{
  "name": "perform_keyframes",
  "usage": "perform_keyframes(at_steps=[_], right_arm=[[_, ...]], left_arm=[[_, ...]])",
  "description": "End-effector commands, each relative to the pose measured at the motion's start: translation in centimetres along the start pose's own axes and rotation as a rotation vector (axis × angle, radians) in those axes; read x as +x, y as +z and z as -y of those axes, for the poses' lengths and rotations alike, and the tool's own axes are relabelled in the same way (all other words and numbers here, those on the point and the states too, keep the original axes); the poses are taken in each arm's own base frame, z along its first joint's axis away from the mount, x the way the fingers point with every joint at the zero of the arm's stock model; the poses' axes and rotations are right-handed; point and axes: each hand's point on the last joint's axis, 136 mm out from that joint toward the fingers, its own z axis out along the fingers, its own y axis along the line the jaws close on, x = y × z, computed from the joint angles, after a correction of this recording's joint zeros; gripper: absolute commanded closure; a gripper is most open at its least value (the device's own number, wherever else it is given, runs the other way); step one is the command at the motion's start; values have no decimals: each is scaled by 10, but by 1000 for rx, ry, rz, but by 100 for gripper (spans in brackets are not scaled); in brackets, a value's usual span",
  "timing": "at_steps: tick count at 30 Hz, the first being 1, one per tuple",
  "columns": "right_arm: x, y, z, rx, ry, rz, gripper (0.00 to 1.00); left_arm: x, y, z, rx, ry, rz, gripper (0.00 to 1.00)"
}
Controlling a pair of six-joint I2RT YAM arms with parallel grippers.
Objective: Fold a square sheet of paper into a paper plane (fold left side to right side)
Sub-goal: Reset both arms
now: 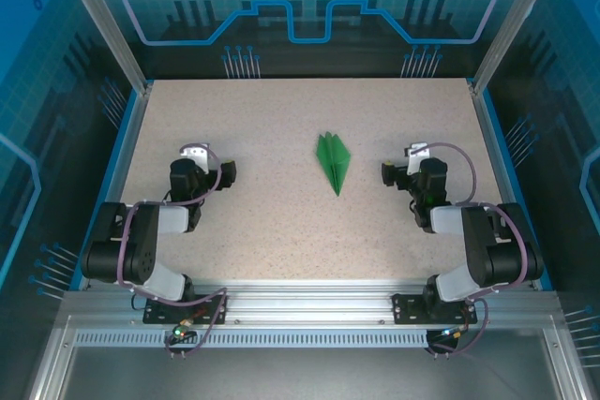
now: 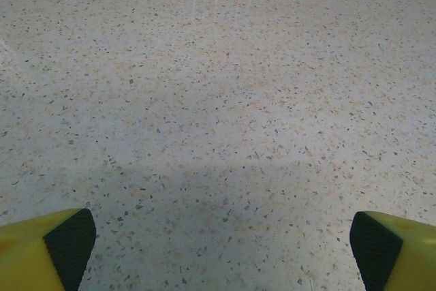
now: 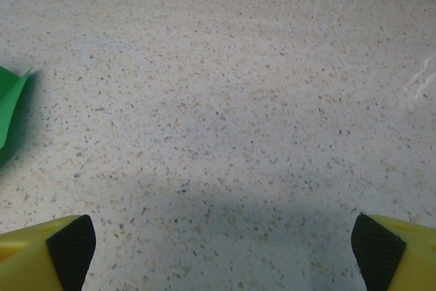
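Paper plane [image 1: 333,161] lies flat mid-worktop [image 1: 272,231], slim green dart, tip toward arm bases. Left fingers [image 2: 68,244] spread wide, empty, above bare worktop well left of plane. Right fingers [image 3: 68,247] spread wide, empty, near plane's right side.

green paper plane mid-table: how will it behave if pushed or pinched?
Paper plane is thin folded paper, so probably very light and floppy; a pinch may crush the creases. It lies low on the smooth speckled table, so a push likely slides or spins it rather than tipping.
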Motion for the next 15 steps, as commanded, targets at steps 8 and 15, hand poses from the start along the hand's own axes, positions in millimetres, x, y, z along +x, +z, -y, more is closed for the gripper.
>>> perform_keyframes(at_steps=[8, 15], right_arm=[[-12, 4, -6, -29, -27, 26, 0], [-13, 4, -6, -30, -28, 27, 0]], left_arm=[[-11, 2, 3, 24, -5, 28, 1], [-11, 2, 3, 24, -6, 27, 1]])
